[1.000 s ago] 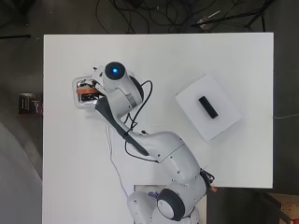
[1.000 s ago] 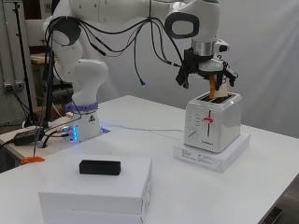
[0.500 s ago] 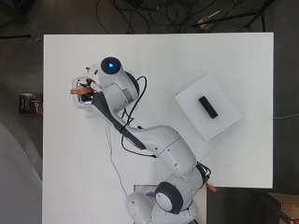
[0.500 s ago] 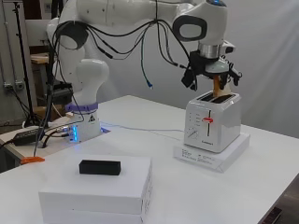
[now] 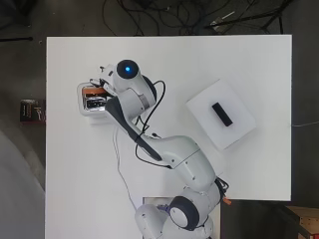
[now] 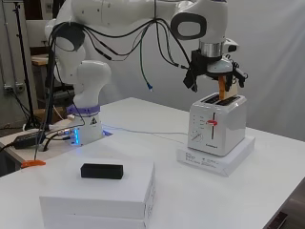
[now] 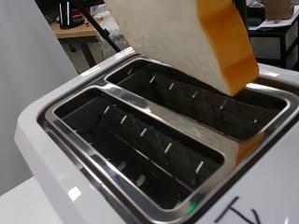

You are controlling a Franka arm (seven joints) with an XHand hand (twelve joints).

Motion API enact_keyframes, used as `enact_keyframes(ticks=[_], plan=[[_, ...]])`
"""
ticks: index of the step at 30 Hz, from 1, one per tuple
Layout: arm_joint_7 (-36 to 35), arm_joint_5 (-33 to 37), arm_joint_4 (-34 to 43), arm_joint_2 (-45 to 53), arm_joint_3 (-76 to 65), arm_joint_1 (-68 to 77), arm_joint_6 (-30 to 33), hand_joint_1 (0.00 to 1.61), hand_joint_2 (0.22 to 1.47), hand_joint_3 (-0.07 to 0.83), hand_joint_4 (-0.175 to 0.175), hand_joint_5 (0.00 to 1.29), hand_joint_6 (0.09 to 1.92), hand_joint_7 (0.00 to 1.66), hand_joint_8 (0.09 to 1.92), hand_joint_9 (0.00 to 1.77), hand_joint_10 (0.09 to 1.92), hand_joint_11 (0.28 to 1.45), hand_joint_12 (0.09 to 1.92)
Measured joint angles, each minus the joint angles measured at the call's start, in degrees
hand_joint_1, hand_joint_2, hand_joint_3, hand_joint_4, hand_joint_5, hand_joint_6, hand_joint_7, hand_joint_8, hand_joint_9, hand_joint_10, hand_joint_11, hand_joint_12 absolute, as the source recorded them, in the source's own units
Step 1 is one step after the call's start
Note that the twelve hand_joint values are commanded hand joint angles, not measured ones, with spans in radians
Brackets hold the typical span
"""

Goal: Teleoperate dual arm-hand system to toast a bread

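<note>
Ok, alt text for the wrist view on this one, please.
A slice of bread with an orange-brown crust hangs tilted just above one of the two open slots of a white toaster, seen close from above. Both slots look empty, with their wire guides showing, and the hand is out of view.

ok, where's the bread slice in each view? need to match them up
Overhead: bread slice is an orange sliver at the toaster, left of the arm, partly covered by the hand.
Side: held upright in the hand, lower edge just above the toaster's far slot.
Wrist: fills the upper middle, hanging over one slot of the toaster.
Shared landmark: the white two-slot toaster.
</note>
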Motion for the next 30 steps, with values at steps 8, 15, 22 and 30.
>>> enact_keyframes(ticks=[8,15,22,30], plan=[[-0.4,-1.1,-2.1,-0.9,-0.5,-2.4,3.1,0.84,1.29,-0.001,0.175,0.66,1.46,1.41,0.09,1.48,0.09,0.69,0.61],[-0.1,-0.8,-1.0,-1.6,-1.4,0.6,2.5,0.83,1.3,0.001,0.175,0.64,1.48,1.41,0.09,1.48,0.09,0.68,0.61],[-0.4,-1.0,-0.5,-1.7,-1.3,0.8,1.4,0.54,1.24,-0.009,0.11,0.44,1.13,1.08,0.09,1.19,0.09,0.62,0.32],[2.2,0.5,9.1,-3.3,-4.5,8.5,-9.6,0.0,0.9,0.006,0.021,0.11,0.09,0.14,0.09,0.25,0.09,0.38,0.09]])
